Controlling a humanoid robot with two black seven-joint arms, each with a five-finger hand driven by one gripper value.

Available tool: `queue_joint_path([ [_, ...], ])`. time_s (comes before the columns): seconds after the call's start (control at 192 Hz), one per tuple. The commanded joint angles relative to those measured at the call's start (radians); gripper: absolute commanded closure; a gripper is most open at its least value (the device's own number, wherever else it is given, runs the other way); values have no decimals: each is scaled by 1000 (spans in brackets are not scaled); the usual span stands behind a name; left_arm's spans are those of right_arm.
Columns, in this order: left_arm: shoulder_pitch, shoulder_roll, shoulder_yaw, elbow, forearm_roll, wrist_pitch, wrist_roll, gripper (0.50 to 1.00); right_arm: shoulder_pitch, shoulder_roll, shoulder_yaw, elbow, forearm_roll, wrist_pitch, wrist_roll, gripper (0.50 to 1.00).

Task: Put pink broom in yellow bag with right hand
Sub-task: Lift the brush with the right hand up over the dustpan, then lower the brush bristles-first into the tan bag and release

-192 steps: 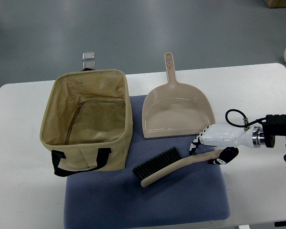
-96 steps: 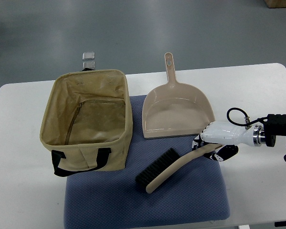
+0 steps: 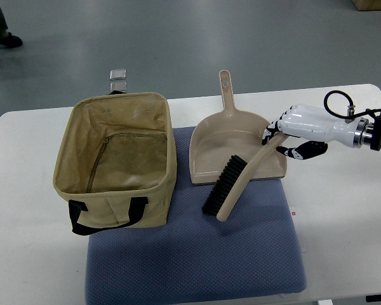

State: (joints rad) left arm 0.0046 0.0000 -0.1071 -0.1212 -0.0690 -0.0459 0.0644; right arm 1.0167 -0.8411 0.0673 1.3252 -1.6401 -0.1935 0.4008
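Fingers of my right hand [image 3: 291, 135] are curled round the handle end of the pink broom [image 3: 238, 184], which hangs tilted, bristles low at seven o'clock, over the front lip of the dustpan [image 3: 236, 145] and the blue mat [image 3: 197, 254]. To do this well I'd judge I should keep the grip firm, carry the broom toward nine o'clock and clear the rim of the yellow bag [image 3: 117, 159] before lowering bristles-first into its open mouth. The dustpan sits directly beneath; the bag's near wall and black handles [image 3: 108, 213] could catch the brush. My left hand isn't visible.
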Motion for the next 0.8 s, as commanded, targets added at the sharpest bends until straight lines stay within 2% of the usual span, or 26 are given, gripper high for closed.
queue_joint_path([
  [0.0,0,0,0,0,0,0,0,500,71,-15,0,-1,45,0,3,1000],
  [0.25,0,0,0,0,0,0,0,500,252,-15,-1,-23,125,20,3,1000],
  [0.484,0,0,0,0,0,0,0,500,405,11,-1,-90,151,91,1,1000],
  [0.692,0,0,0,0,0,0,0,500,485,140,-1,-155,148,106,-5,1000],
  [0.796,0,0,0,0,0,0,0,500,497,237,0,-178,143,102,-7,1000],
])
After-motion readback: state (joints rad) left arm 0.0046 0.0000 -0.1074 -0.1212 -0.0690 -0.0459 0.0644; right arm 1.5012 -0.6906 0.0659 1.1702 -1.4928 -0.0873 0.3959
